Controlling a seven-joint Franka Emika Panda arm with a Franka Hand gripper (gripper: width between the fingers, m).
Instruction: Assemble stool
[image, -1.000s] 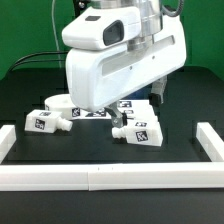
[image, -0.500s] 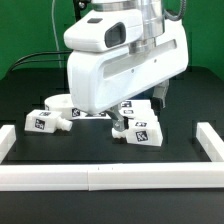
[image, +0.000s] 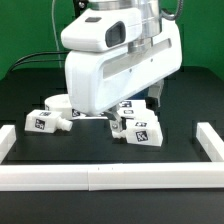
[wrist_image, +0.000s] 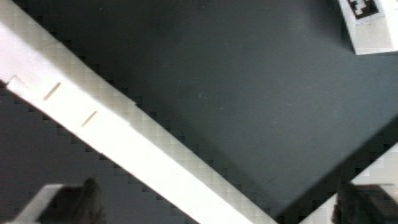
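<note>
One claw (wrist_image: 214, 205): spread wide — holds nothing, touches nothing.
Edges: white rail (wrist_image: 107, 120) runs below it; tagged leg (wrist_image: 368, 25) well apart.
Room: black mat (wrist_image: 249, 90) between rail and leg.

Robotics lab bench: black tabletop (image: 100, 155) fenced by white rails (image: 100, 178) along the lower frame, green backdrop (image: 25, 25) upper left, black-and-white square tags (image: 42, 123) on white parts (image: 60, 121), big white robot arm (image: 120, 60) centre.
</note>
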